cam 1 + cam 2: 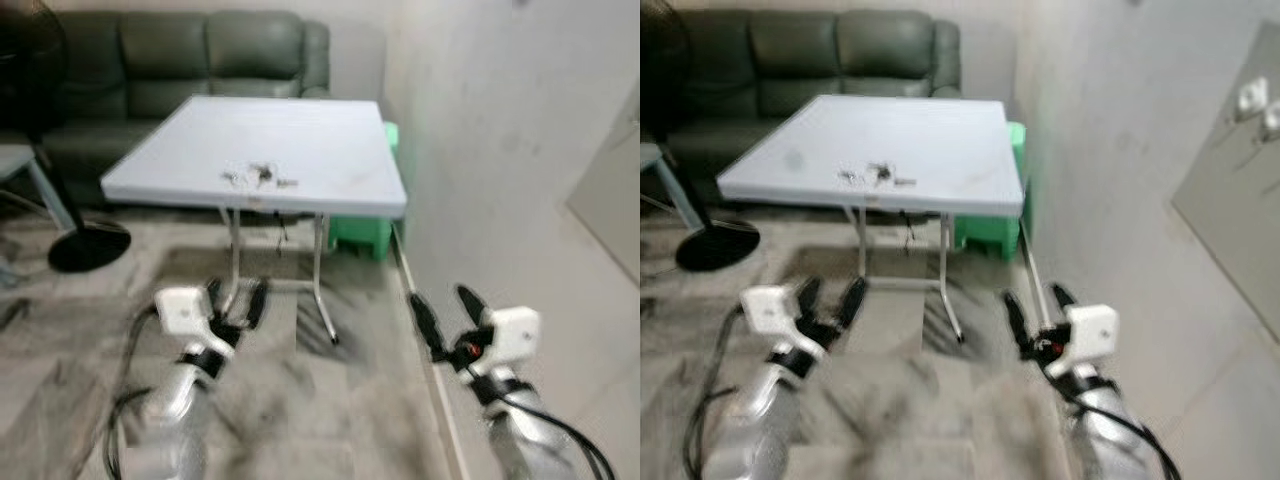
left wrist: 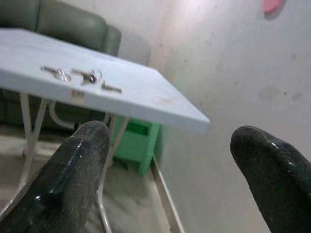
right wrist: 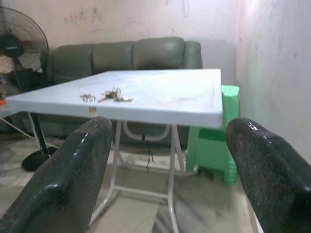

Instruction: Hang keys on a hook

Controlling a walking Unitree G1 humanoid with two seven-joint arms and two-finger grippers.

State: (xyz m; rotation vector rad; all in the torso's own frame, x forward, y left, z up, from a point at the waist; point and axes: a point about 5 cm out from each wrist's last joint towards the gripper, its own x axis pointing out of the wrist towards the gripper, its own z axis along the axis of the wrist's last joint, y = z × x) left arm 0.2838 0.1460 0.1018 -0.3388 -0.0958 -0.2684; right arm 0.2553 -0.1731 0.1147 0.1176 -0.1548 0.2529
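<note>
Several keys (image 1: 258, 176) lie loose near the front edge of the white bench (image 1: 330, 150), well apart from both grippers. Left gripper (image 1: 235, 303) and right gripper (image 1: 445, 312) hover a little higher than the bench top, fingers spread, holding nothing.

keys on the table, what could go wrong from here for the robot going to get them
The keys lie scattered near the front edge of the white table; a clumsy sweep could push them off onto the floor. They are small and flat, so the open left gripper or right gripper may slip on them. The table stands close to the wall, with a green stool beside its legs, leaving the right arm little room.
</note>
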